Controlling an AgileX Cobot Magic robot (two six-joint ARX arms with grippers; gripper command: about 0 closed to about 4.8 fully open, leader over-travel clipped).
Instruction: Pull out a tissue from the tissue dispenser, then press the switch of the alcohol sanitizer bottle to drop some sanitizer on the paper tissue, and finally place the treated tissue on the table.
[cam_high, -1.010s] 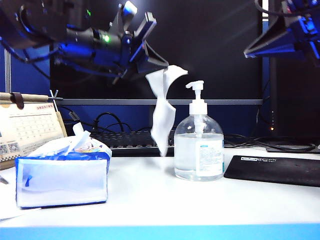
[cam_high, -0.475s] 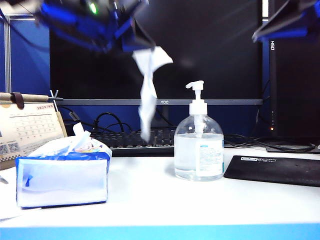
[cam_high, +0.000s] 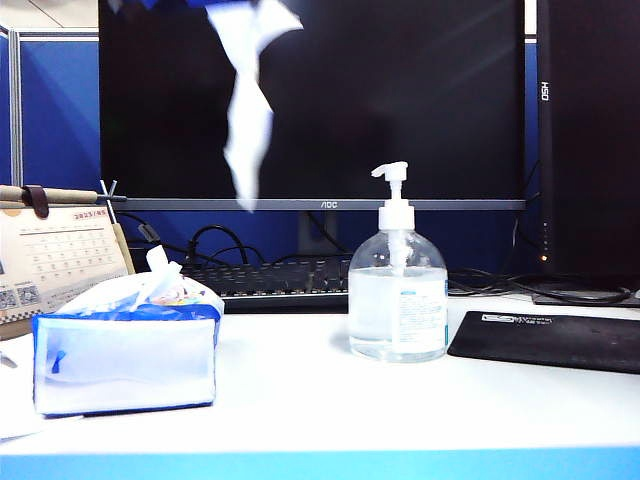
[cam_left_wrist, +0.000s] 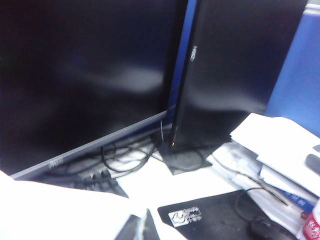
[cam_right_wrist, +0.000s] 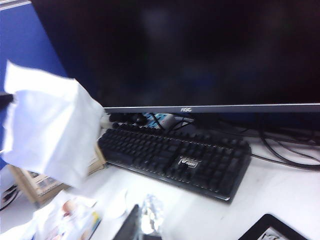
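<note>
Both arms risen since earlier; left hand (cam_left_wrist: 140, 227) clamps tissue (cam_high: 248, 95) higher up — right hand (cam_right_wrist: 142, 225) empty.

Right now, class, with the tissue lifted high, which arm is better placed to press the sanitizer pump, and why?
The right. The left gripper is shut on the tissue, hanging above and left of the alcohol sanitizer bottle. The right gripper holds nothing, and the switch is on the right arm's side.
</note>
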